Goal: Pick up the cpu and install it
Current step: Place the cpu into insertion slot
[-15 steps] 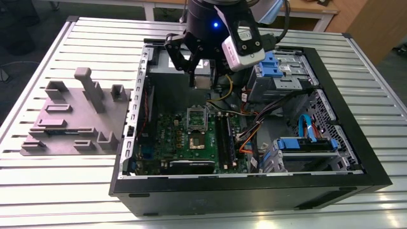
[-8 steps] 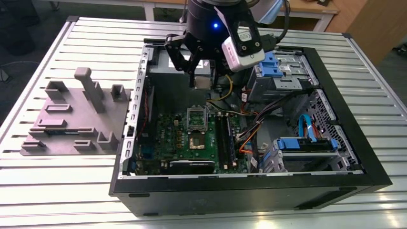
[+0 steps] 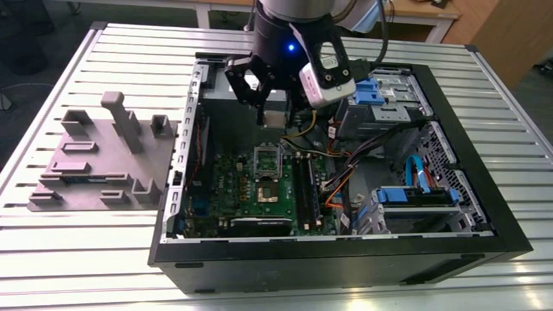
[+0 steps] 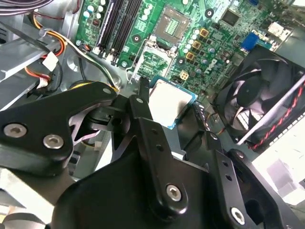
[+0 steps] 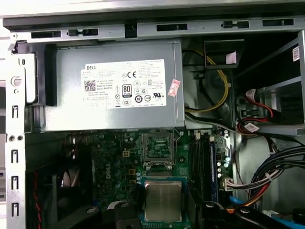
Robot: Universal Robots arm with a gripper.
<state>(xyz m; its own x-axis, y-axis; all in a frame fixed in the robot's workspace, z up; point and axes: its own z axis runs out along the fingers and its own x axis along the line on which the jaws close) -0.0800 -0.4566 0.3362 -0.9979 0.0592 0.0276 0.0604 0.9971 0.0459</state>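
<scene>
My gripper (image 3: 274,115) hangs inside the open computer case, shut on the cpu (image 3: 274,120), a small flat square chip with a silvery top. In the second wrist view the cpu (image 4: 169,101) sits level between the black fingers (image 4: 143,107), above the green motherboard (image 4: 214,33). The first wrist view has the cpu (image 5: 163,200) just in front of the raised metal socket frame (image 5: 157,145). The open socket (image 3: 269,192) lies on the motherboard (image 3: 226,188) below and nearer the case front than the chip. The socket (image 4: 172,21) holds nothing.
A grey power supply box (image 5: 114,86) with a white label fills the case's back. A black fan (image 4: 259,95) stands beside the socket. Cable bundles (image 3: 346,172) and blue drive bays (image 3: 415,197) crowd the exterior view's right. A grey fixture plate (image 3: 103,155) lies outside the case.
</scene>
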